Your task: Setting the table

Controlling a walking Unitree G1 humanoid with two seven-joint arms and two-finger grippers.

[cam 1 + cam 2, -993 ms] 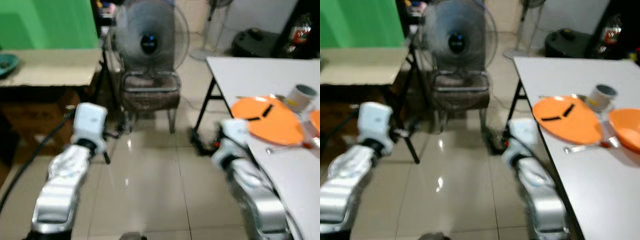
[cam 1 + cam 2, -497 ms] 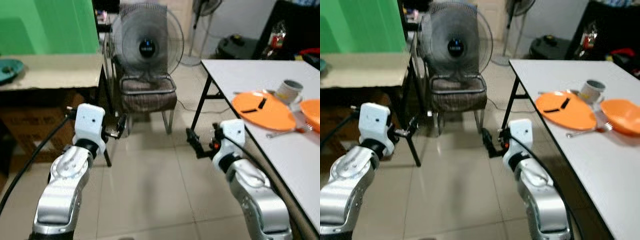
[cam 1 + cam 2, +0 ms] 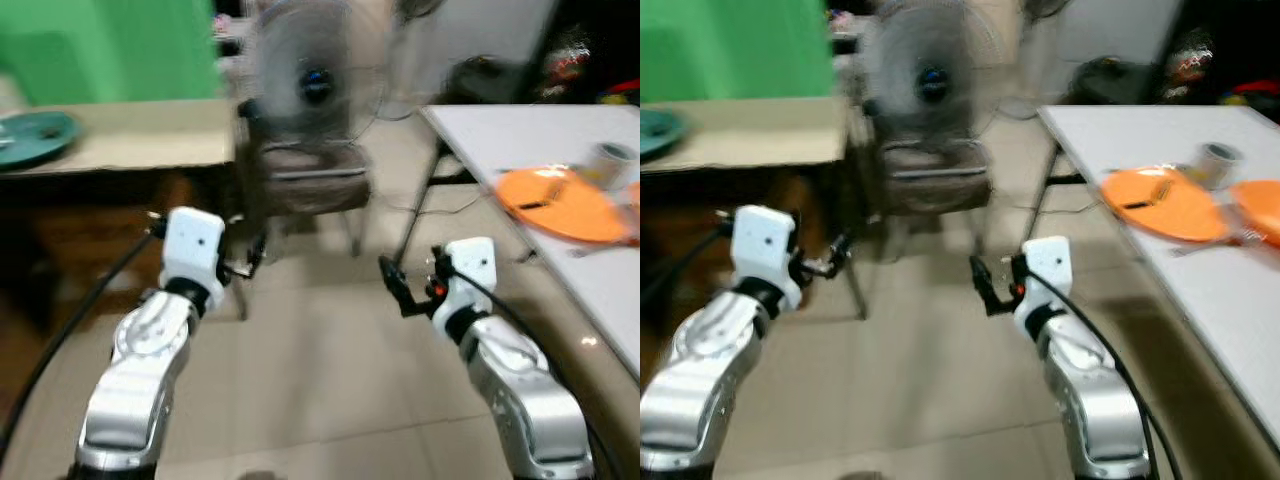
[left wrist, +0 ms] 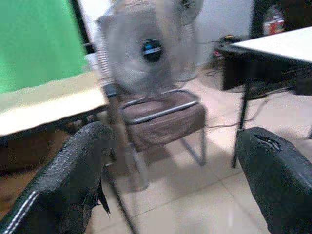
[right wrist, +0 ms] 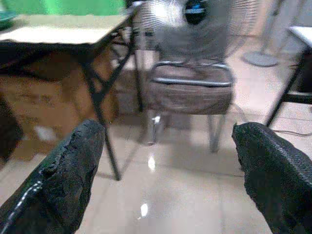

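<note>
I hold both grippers, left (image 4: 175, 185) and right (image 5: 170, 185), fingers wide apart, over beige tiled floor (image 3: 320, 370) near the white table (image 3: 1200, 270).

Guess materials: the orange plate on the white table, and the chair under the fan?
Orange plate: probably plastic, judging by its flat, uniform, saturated colour; blur hides any gloss. Chair: frame looks like chromed metal tube, bright and reflective; the seat looks like brown fabric or worn vinyl, matte, too blurred to tell which.
</note>
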